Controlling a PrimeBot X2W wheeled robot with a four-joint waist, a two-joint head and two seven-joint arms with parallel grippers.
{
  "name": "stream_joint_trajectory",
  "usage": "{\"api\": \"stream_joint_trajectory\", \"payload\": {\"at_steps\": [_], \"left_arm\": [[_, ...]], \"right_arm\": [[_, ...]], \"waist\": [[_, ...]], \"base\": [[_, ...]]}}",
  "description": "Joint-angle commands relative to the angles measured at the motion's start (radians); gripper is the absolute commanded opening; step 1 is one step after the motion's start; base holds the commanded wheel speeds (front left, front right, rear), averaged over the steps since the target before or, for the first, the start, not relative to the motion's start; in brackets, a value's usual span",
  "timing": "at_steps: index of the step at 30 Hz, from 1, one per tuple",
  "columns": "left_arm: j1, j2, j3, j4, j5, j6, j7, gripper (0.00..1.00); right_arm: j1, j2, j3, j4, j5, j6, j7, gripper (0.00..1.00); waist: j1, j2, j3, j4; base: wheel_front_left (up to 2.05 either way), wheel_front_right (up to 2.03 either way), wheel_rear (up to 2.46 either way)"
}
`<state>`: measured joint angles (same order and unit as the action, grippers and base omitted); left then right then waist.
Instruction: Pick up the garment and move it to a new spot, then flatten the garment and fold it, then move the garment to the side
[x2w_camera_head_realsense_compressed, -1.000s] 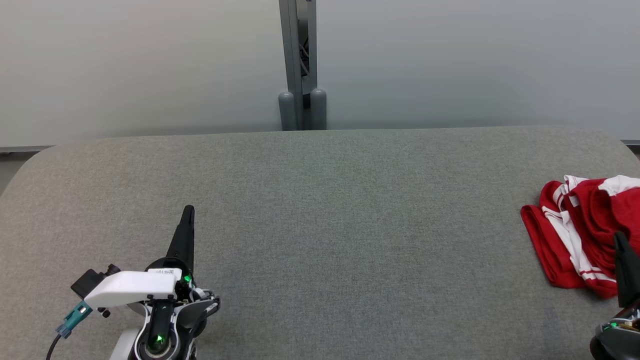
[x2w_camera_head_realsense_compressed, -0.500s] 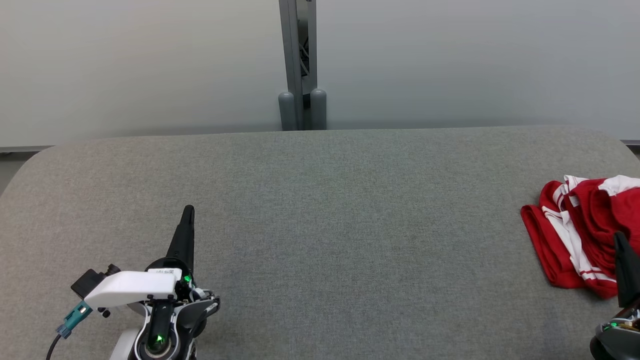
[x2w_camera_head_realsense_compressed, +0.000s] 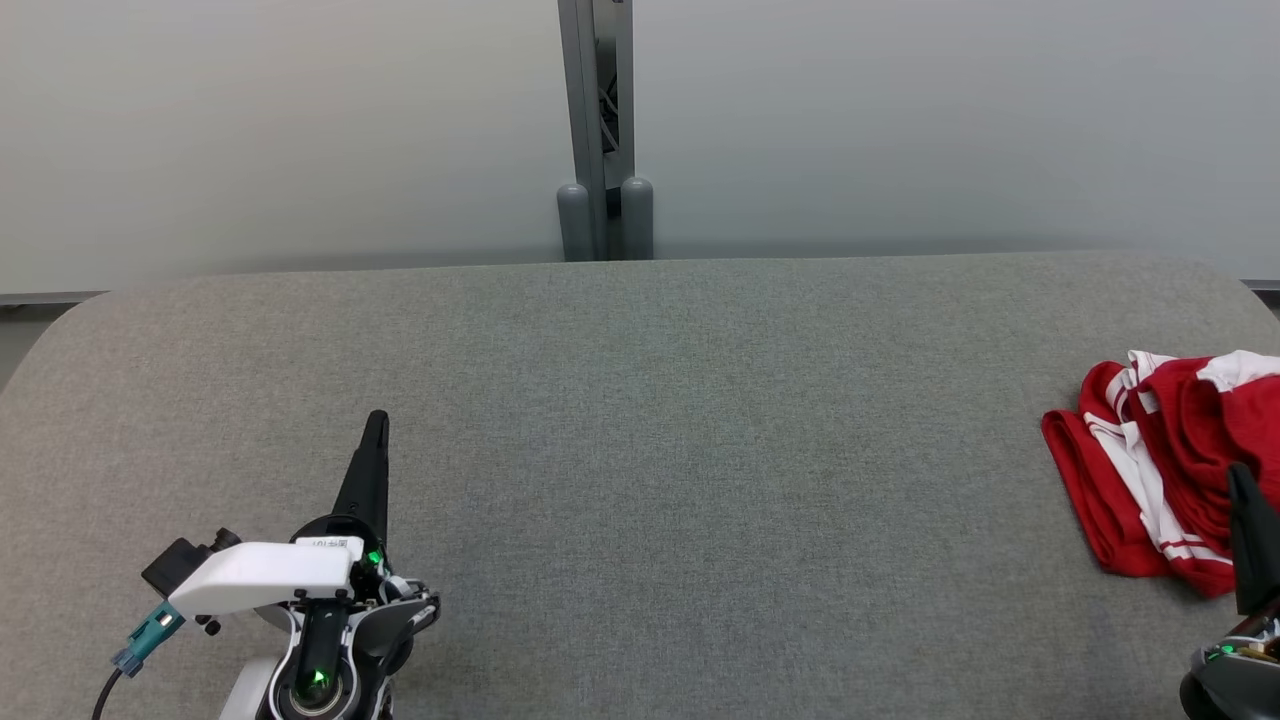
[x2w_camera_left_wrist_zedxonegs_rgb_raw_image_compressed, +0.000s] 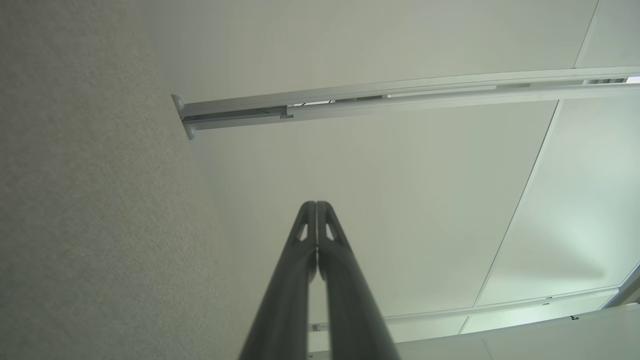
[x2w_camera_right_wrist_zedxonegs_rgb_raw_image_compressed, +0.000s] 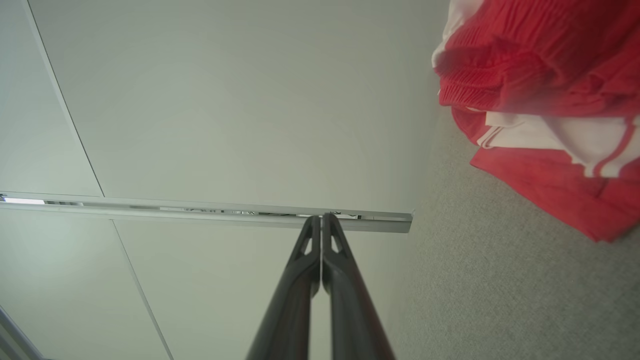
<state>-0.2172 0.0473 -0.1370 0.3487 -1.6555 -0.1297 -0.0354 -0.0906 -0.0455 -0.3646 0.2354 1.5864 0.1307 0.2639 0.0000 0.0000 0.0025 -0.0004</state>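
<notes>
The garment (x2w_camera_head_realsense_compressed: 1160, 460) is a folded red cloth with white stripes, lying at the far right of the grey felt table (x2w_camera_head_realsense_compressed: 640, 420); the picture's edge cuts off part of it. In the right wrist view the garment (x2w_camera_right_wrist_zedxonegs_rgb_raw_image_compressed: 540, 100) fills the upper right corner. My right gripper (x2w_camera_head_realsense_compressed: 1238, 472) stands at the lower right, tip over the garment's near edge, shut and empty (x2w_camera_right_wrist_zedxonegs_rgb_raw_image_compressed: 320, 216). My left gripper (x2w_camera_head_realsense_compressed: 377, 418) rests at the lower left, far from the cloth, its fingers pressed together with nothing between them (x2w_camera_left_wrist_zedxonegs_rgb_raw_image_compressed: 316, 204).
A grey upright post (x2w_camera_head_realsense_compressed: 600, 130) stands behind the table's far edge, in front of a pale wall. The table's rounded corners show at the far left and far right. The broad grey middle of the table lies between the two grippers.
</notes>
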Motion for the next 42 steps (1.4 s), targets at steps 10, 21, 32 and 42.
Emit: {"api": "stream_joint_trajectory", "payload": {"at_steps": [10, 21, 32, 42], "left_arm": [[-0.017, 0.006, 0.001, 0.000, -0.001, -0.004, 0.002, 0.00], [-0.017, 0.006, 0.001, 0.000, -0.001, -0.004, 0.002, 0.00], [-0.017, 0.006, 0.001, 0.000, -0.001, -0.004, 0.002, 0.00], [-0.017, 0.006, 0.001, 0.000, -0.001, -0.004, 0.002, 0.00]], "right_arm": [[-0.004, -0.009, -0.001, -0.005, 0.007, 0.000, 0.004, 0.00], [-0.004, -0.009, -0.002, -0.005, 0.007, 0.000, 0.004, 0.00], [-0.004, -0.009, -0.001, -0.005, 0.007, 0.000, 0.004, 0.00], [-0.004, -0.009, -0.002, -0.005, 0.007, 0.000, 0.004, 0.00]], "waist": [[0.0000, 0.0000, 0.000, 0.000], [0.0000, 0.0000, 0.000, 0.000], [0.0000, 0.0000, 0.000, 0.000], [0.0000, 0.0000, 0.000, 0.000]], "base": [[0.00, 0.00, 0.00], [0.00, 0.00, 0.00], [0.00, 0.00, 0.00], [0.00, 0.00, 0.00]]}}
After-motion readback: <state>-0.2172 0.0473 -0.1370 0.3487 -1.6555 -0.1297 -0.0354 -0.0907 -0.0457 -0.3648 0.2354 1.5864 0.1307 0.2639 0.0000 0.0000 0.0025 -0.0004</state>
